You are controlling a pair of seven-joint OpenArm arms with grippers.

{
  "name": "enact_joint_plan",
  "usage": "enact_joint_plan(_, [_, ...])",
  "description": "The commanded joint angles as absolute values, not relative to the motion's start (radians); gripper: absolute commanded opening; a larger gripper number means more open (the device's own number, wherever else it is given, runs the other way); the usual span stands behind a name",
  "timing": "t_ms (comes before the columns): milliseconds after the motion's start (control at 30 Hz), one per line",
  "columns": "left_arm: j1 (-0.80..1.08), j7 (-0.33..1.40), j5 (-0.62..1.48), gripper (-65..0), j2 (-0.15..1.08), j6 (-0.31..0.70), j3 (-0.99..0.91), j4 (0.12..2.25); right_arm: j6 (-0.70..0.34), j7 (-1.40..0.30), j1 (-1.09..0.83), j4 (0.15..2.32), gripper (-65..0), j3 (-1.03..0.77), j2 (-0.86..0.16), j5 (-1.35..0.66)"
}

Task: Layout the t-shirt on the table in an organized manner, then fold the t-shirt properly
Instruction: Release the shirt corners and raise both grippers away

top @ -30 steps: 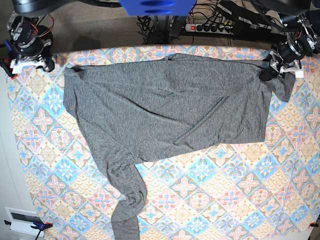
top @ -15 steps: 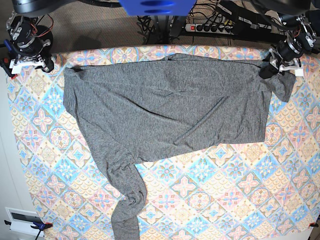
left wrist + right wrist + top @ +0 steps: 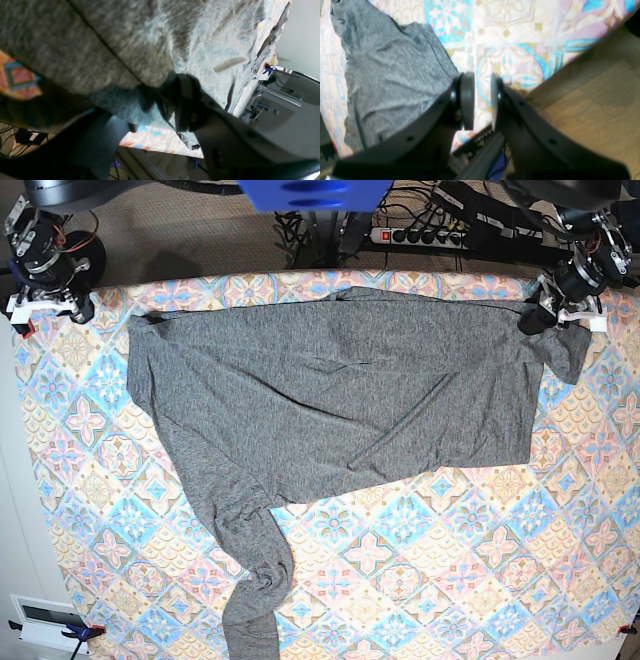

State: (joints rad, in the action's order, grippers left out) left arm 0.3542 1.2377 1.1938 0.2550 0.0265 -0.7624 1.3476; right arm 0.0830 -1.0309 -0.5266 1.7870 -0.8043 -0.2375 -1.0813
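Base view bright, evenly lit, sharp; both wrist views blurred, soft-focus, near foreground dark and shadowed.

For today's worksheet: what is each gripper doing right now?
Left gripper: part open at the t-shirt edge.
Right gripper: open slightly, holding nothing.

Setting read as a robotics lab or test room. A power strip point(image 3: 425, 235) with tangled cables lay on brown carpet point(image 3: 180, 240) beyond the table's point(image 3: 420, 580) far edge. Clamps point(image 3: 80, 632) pinned its patterned cloth at the near corners. Aluminium framing point(image 3: 140, 162) ran beneath.
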Motion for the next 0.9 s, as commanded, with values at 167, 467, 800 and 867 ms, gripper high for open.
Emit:
enact_joint_plan(167, [0.378, 1.267, 1.101, -43.7, 0.257, -0.002, -0.753, 1.337, 0.079, -1.02, -0.604, 1.945, -53.5, -0.877, -0.255, -1.095])
enact_joint_plan(467, [0.421, 1.274, 1.11, -43.7, 0.306, -0.004, -0.837, 1.346, 0.079, -1.02, -0.621, 1.977, -53.5, -0.912, -0.255, -1.124])
enact_joint_plan(800, [0.449, 1.274, 1.109, -43.7, 0.311, -0.004, -1.003, 1.491, 0.079, -1.021, -0.544, 1.979, -53.5, -0.892, -0.251, -1.13])
enact_joint_plan(867, [0.449, 1.274, 1.109, -43.7, 0.311, -0.004, -1.015, 1.526, 0.079, -1.021, -0.533, 1.979, -53.5, -0.885, -0.251, -1.13])
